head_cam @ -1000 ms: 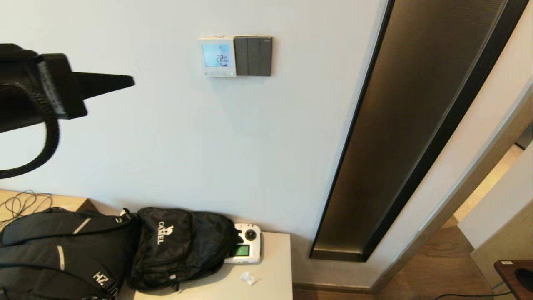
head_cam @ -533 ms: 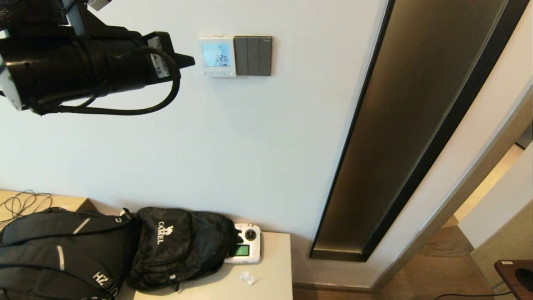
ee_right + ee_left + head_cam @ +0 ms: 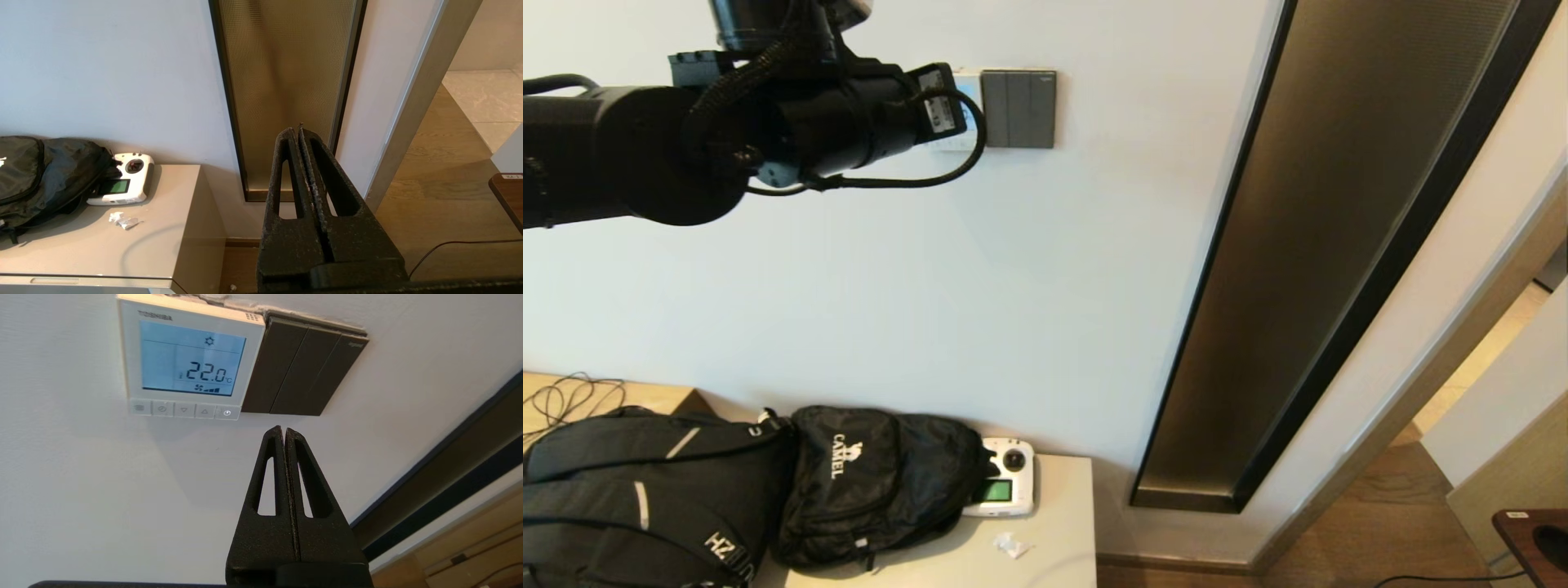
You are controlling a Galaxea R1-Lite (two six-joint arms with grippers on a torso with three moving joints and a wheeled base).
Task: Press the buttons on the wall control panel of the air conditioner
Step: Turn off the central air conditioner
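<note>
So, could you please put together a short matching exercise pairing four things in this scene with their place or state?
Things:
1. Toshiba thermostat panel
2. dark three-gang switch plate
3. left gripper
4. white remote controller

States:
A. fingers shut, tip below the panel
B. lies on the beige cabinet beside a backpack
C. display reads 22.0
D. mounted beside the panel

Pairs: 1-C, 2-D, 3-A, 4-B

White thermostat panel (image 3: 190,359) with pale blue screen, dark grey triple switch (image 3: 300,369), black grippers (image 3: 284,433), black backpacks (image 3: 874,482)

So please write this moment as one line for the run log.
left gripper: shut, near control panel, under switch plate, no contact seen | display: 22.0 C | right gripper: shut, parked low
</note>
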